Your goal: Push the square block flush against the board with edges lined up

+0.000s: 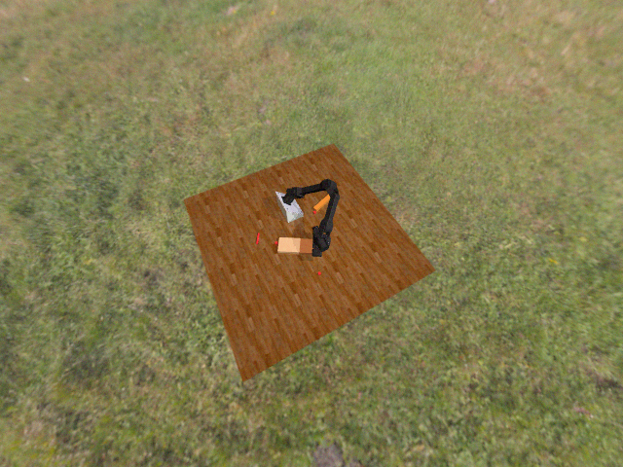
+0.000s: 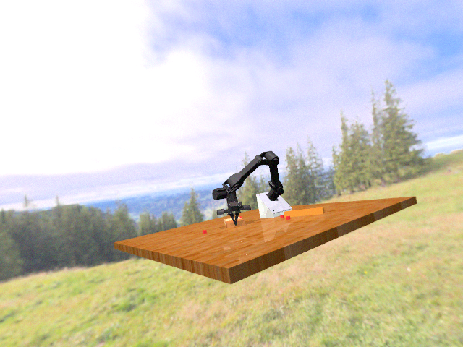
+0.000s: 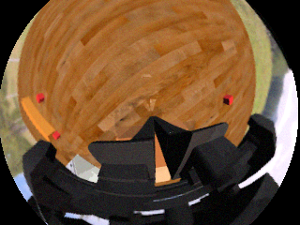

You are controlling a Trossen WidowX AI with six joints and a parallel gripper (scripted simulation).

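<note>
The darker orange-brown square block [image 1: 306, 245] [image 3: 158, 156] lies flat against the right end of the pale tan board [image 1: 288, 245] [image 3: 161, 173] in the top view. No gap shows between them there, and their long edges look nearly in line, though small offsets are too fine to tell. My gripper [image 1: 316, 254] [image 2: 235, 224] [image 3: 153, 119] is shut and empty. It is low, fingers down, at the block's right side, away from the board. It covers part of the block's right edge. Whether the fingertips touch the block cannot be told.
An orange bar [image 1: 321, 202] [image 2: 306, 212] [image 3: 37, 116] lies near the white arm base [image 1: 295, 214] [image 2: 266, 210] [image 3: 85, 170]. A small red cube [image 1: 318, 273] lies below the block, and a thin red bar [image 1: 258, 237] lies left of the board. More small red pieces lie around.
</note>
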